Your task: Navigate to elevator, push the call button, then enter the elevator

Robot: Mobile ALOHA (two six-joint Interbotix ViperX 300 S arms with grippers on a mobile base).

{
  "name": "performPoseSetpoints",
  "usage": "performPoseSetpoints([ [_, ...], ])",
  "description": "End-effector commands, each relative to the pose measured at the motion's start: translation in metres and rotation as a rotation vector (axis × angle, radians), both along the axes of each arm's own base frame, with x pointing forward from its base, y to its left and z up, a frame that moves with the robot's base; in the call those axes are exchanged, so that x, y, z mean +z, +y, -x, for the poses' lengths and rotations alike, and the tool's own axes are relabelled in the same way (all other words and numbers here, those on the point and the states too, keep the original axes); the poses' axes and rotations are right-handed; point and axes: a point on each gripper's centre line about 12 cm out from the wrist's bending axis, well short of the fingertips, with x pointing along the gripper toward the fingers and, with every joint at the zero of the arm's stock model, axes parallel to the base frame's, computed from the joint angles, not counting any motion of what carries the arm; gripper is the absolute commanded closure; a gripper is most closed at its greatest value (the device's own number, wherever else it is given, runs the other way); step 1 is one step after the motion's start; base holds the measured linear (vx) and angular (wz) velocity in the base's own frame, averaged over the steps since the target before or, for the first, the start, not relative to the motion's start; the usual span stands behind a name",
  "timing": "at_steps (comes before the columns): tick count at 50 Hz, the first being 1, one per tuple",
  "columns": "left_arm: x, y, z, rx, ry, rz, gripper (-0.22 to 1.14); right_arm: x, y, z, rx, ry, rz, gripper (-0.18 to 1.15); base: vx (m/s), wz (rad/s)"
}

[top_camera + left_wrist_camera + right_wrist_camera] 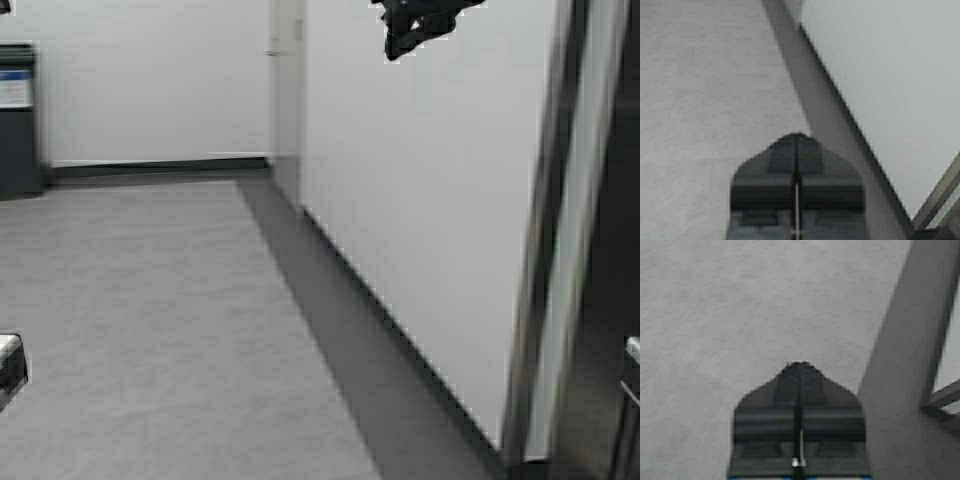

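The elevator (560, 250) shows only as a steel frame at the right edge of the high view: tall brushed-metal strips, streaked dark and light, leaning across the picture from the floor (150, 330) up to the top edge. It stands at the near end of a white wall (420, 200), and beyond it to the right is a dark opening whose inside cannot be made out. The call button is not in any view.

Nearest, at the lower left edge of the high view, a small piece of metal (8, 365) pokes in; what it is cannot be told. The left gripper (797, 137) hangs over the grey carpeted floor (700, 100), jaws pressed together along a thin centre line, holding nothing and touching nothing. The right gripper (800, 365) is the same: jaws together, empty, above the floor (740, 315).

The floor runs away from the robot, edged by a darker grey strip (340, 340) along the foot of the white wall. Farther off the wall ends at a corner (288, 100), and a back wall (150, 80) crosses behind it. A dark bin (18, 120) with a pale label stands against that back wall at the far left. A black object (420, 22) hangs in at the top of the high view.

The left wrist view shows the strip (830, 125) meeting the wall (890, 75) and slanted metal bars (940, 195) close by. The right wrist view shows a broad grey band (900, 365) beside a metal bar (946, 395).
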Motion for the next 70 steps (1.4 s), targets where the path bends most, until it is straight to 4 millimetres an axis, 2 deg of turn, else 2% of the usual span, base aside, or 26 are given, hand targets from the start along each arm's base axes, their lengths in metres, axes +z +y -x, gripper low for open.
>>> performPoseSetpoints([
  [1, 0.010, 0.000, -0.002, -0.002, -0.035, -0.001, 0.89, 0.015, -0.020, -0.009, -0.065, -0.045, -0.039, 0.91, 0.49, -0.35],
  [10, 0.012, 0.000, 0.004, -0.003, -0.057, -0.005, 0.89, 0.021, -0.025, -0.009, -0.085, -0.060, -0.065, 0.91, 0.50, -0.38],
  [22, 0.006, -0.003, 0.000, -0.015, -0.034, -0.006, 0.89, 0.008, -0.027, -0.005, -0.086, -0.035, -0.054, 0.91, 0.50, -0.41],
  [30, 0.008, -0.020, -0.001, -0.098, -0.047, -0.018, 0.89, 0.011, -0.028, -0.007, -0.089, -0.043, -0.056, 0.91, 0.45, -0.47],
  [36, 0.008, -0.030, 0.003, -0.153, -0.054, -0.028, 0.89, 0.005, -0.036, -0.011, -0.114, -0.029, -0.048, 0.91, 0.45, -0.70],
  [46, 0.006, -0.048, 0.012, -0.246, -0.065, -0.036, 0.89, -0.003, -0.038, -0.007, -0.118, -0.008, -0.042, 0.91, 0.43, -0.75],
  [62, 0.002, -0.052, 0.002, -0.256, -0.028, -0.050, 0.89, -0.001, -0.039, -0.010, -0.124, -0.013, -0.045, 0.91, 0.36, -0.52],
  [70, 0.001, -0.051, 0.004, -0.257, -0.030, -0.056, 0.89, 0.003, -0.038, -0.012, -0.125, -0.022, -0.051, 0.91, 0.34, -0.44],
])
